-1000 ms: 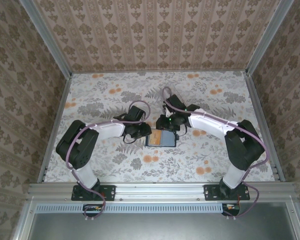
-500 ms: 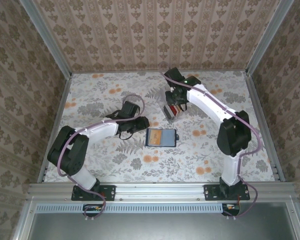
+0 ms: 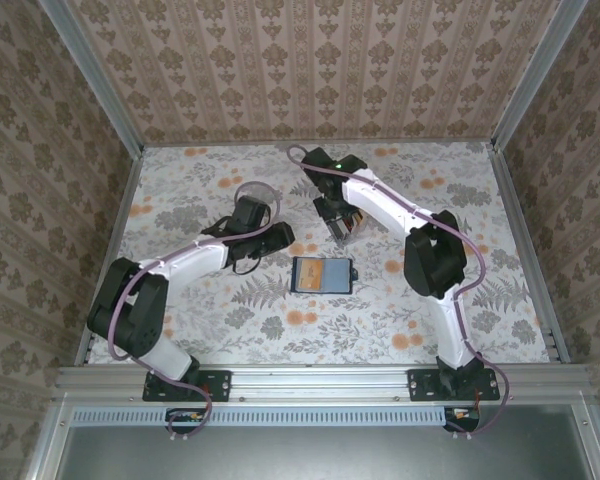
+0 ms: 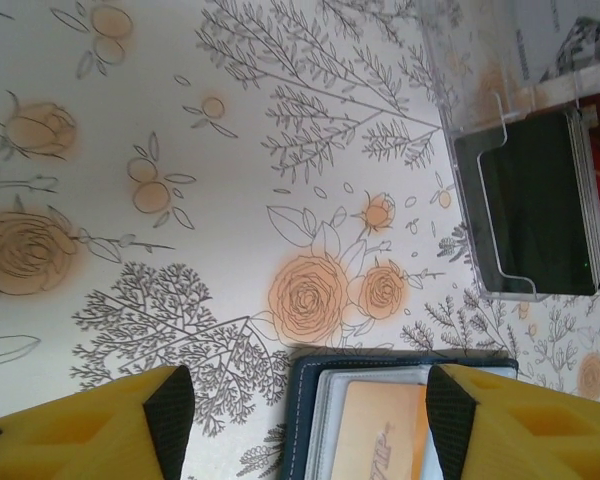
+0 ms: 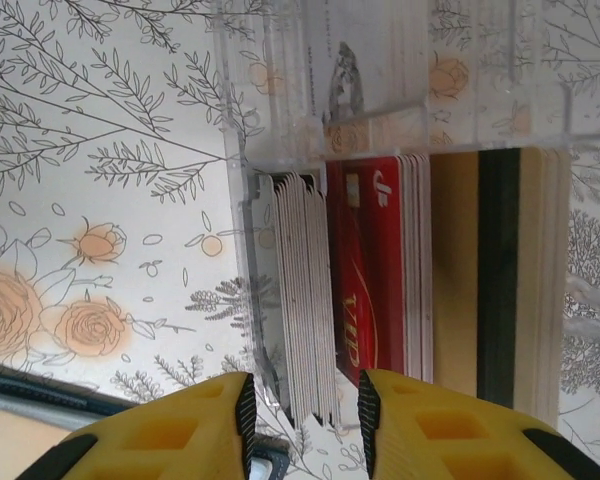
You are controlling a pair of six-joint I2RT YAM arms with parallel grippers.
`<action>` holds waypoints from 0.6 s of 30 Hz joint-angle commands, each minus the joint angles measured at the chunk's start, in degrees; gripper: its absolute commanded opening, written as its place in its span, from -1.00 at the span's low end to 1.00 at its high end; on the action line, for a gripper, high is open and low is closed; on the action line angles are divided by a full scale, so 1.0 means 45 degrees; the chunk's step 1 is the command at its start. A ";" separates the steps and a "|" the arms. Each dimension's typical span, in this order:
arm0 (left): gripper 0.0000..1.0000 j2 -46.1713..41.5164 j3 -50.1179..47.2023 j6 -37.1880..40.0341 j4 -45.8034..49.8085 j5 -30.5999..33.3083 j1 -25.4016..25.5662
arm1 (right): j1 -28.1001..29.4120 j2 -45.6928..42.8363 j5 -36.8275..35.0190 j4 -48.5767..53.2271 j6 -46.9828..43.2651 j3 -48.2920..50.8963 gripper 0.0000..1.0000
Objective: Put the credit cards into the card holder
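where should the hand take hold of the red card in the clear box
Pinch the red card by its exposed thin edge, coming straight down into the open clear box. It stands on edge, packed between the pale stack and the tan cards, so its faces are likely unreachable elsewhere.

Floral-patterned white tabletop (image 3: 230,320) with orange blossoms. Beige damask-wallpaper walls (image 3: 310,70) enclose it at 9, 12 and 3 o'clock. Aluminium rail (image 3: 320,378) at 6 o'clock.

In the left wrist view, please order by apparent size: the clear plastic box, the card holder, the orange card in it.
1. clear plastic box
2. card holder; both are cut by the frame, so this order is unsure
3. orange card inside the holder
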State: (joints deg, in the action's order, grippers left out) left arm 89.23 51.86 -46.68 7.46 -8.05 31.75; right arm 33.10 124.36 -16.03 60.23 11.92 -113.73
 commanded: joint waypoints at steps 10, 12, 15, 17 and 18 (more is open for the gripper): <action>0.37 -0.1458 -0.1122 -0.0057 -0.0106 0.1120 -0.0488 | 0.0552 0.1659 -0.2338 0.1040 -0.0330 -0.1367 -0.23; 0.38 -0.1513 -0.1198 -0.0077 -0.0068 0.1222 -0.0564 | 0.0654 0.1840 -0.2626 0.1026 -0.0345 -0.1393 -0.22; 0.38 -0.1566 -0.1251 -0.0077 -0.0038 0.1178 -0.0663 | 0.0824 0.2118 -0.3373 0.1060 -0.0374 -0.1484 -0.20; 0.38 -0.1588 -0.1315 -0.0094 -0.0056 0.1179 -0.0695 | 0.0934 0.2290 -0.3887 0.1096 -0.0348 -0.1503 -0.17; 0.38 -0.1611 -0.1337 -0.0096 -0.0067 0.1164 -0.0707 | 0.0968 0.2370 -0.4015 0.1092 -0.0375 -0.1516 -0.17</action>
State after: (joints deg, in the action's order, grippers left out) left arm 83.59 47.07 -46.72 7.22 -3.95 29.12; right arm 36.58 133.53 -28.75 62.63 10.81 -118.78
